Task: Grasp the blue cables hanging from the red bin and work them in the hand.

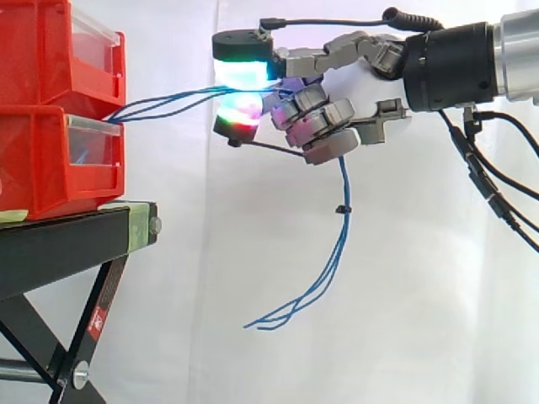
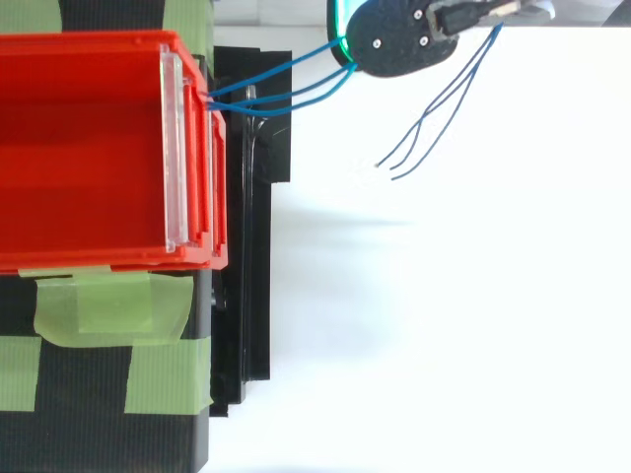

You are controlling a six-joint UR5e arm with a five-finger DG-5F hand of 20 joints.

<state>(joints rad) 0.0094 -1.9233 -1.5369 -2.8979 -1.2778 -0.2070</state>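
Thin blue cables (image 1: 168, 103) run from the front of the red bins (image 1: 59, 109) rightward into my hand (image 1: 324, 118). The hand's fingers are curled round the cables, its glowing pads (image 1: 240, 109) pressed together on them. Below the hand the loose ends of the cables (image 1: 333, 261) hang down and curl left, bound by a small black tie. In the top view the cables (image 2: 286, 94) leave the bin's corner and reach the hand (image 2: 399, 39) at the top edge, with the free ends (image 2: 434, 118) trailing below it.
Two red bins are stacked on a black stand (image 1: 76, 236) with green tape (image 2: 108, 305) on it. A white curtain is behind. The arm's black wrist (image 1: 446, 63) enters from the right.
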